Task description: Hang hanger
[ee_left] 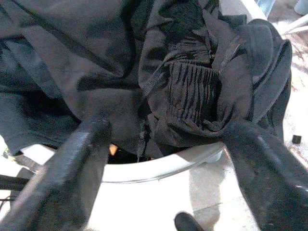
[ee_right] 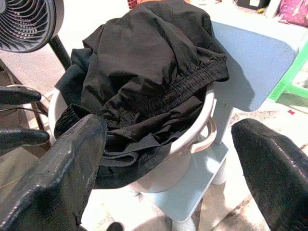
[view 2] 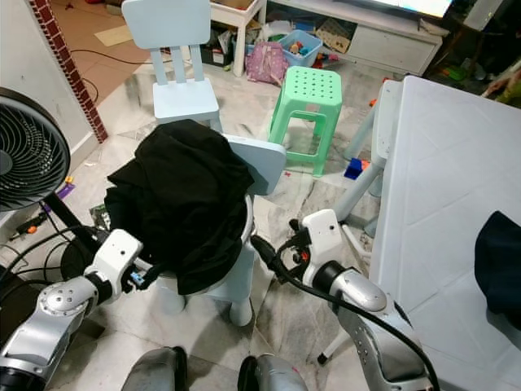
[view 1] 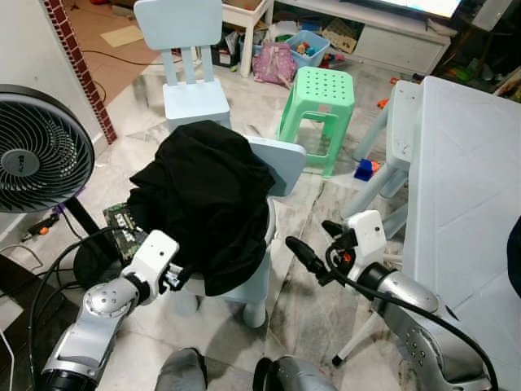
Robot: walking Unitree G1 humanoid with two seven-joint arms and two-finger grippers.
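— What is closest?
— Two silver arms reach forward; the left gripper (view 1: 181, 275) touches the lower edge of a heap of black clothes (view 1: 203, 204), fingers spread wide; the right gripper (view 1: 313, 244) hovers just beside the heap, fingers also wide apart, holding nothing.
— Where do the clothes sit?
— Piled in a white basket (ee_right: 204, 115) on a pale blue chair (view 1: 277, 167); I cannot make out a hanger among them.
— Anything around?
— A black fan (view 1: 37, 151) to the left, a white table (view 1: 464, 179) to the right, a green stool (view 1: 321, 98) and a second blue chair (view 1: 187, 57) beyond.
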